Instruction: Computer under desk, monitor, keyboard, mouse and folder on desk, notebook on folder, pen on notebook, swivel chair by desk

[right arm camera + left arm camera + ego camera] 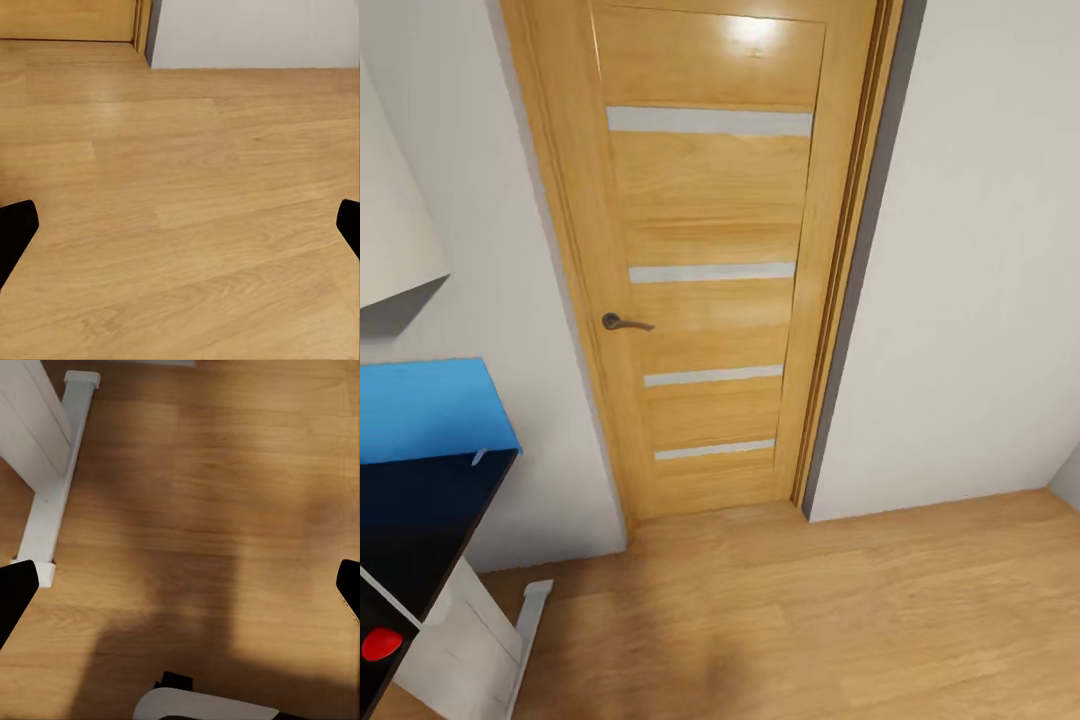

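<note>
wooden floor (195, 225) runs to a closed door (710, 260); both my grippers (180, 585) (180, 225) hang wide apart, holding nothing.

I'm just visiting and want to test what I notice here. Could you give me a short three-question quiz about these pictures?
1. True or false: the wooden door ahead is shut.
2. Multiple choice: the blue sheet at the head view's left lies on
A) the floor
B) a dark surface
C) the door handle
3. Fill in: in both wrist views the jaws stand wide ____ above the wood floor.

Key:
1. True. It sits flush in its frame, handle level.
2. B. It rests on a dark surface, possibly the desk.
3. Apart. Left gripper and right gripper both hold nothing.
</note>
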You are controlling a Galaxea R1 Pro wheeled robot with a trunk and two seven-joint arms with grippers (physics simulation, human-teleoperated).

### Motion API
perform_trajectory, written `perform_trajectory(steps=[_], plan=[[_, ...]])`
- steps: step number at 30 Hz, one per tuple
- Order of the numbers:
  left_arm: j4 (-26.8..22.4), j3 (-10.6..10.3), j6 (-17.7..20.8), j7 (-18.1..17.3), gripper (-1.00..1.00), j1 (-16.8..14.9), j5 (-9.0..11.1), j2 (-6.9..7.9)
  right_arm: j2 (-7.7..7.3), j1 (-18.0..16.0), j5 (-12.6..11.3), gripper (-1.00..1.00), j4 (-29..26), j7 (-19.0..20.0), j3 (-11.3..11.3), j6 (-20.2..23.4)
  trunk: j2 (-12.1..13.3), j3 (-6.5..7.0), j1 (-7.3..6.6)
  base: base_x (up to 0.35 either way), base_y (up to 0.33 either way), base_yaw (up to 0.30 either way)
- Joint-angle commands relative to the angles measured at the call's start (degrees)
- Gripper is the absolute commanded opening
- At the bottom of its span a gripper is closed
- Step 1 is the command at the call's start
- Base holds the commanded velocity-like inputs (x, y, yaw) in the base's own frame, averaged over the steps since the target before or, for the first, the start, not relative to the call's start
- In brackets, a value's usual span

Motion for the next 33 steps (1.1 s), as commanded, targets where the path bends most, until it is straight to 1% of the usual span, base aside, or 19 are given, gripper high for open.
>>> perform_trajectory(steps=[1, 7, 18, 22, 30, 33], plan=[[0.0, 0.2, -0.1, 0.0, 1.0, 0.0, -0.1, -0.04, 0.0, 0.0, 0.6, 1.0, 0.0, -0.6, 0.1, 0.0, 0.0, -0.06, 0.03, 0.242, -0.229, 0.286], [0.0, 0.2, -0.2, 0.0, 1.0, 0.0, -0.1, -0.03, -0.04, 0.0, 0.7, 1.0, 0.0, -0.5, 0.1, 0.1, 0.0, -0.06, 0.03, 0.209, -0.181, 0.253], [0.0, 0.3, -0.3, 0.0, 1.0, 0.0, -0.1, 0.06, -0.2, 0.0, 0.8, 1.0, 0.1, -0.2, 0.0, -0.1, 0.0, -0.06, 0.03, 0.026, -0.03, 0.074], [0.0, 0.2, -0.3, -0.1, 1.0, 0.0, -0.1, 0.01, -0.18, 0.0, 0.8, 1.0, 0.1, -0.2, 0.0, -0.1, 0.0, -0.06, 0.03, 0.001, -0.093, 0.223], [0.0, 0.2, -0.2, -0.3, 1.0, 0.0, -0.2, -0.01, -0.17, 0.0, 0.8, 1.0, 0.1, -0.2, 0.0, -0.1, 0.0, -0.06, 0.03, 0.0, -0.255, 0.265], [0.0, 0.1, -0.2, -0.4, 1.0, 0.0, -0.2, 0.06, -0.17, 0.0, 0.8, 1.0, 0.1, -0.2, 0.0, -0.1, 0.0, -0.06, 0.03, 0.0, -0.096, 0.273]])
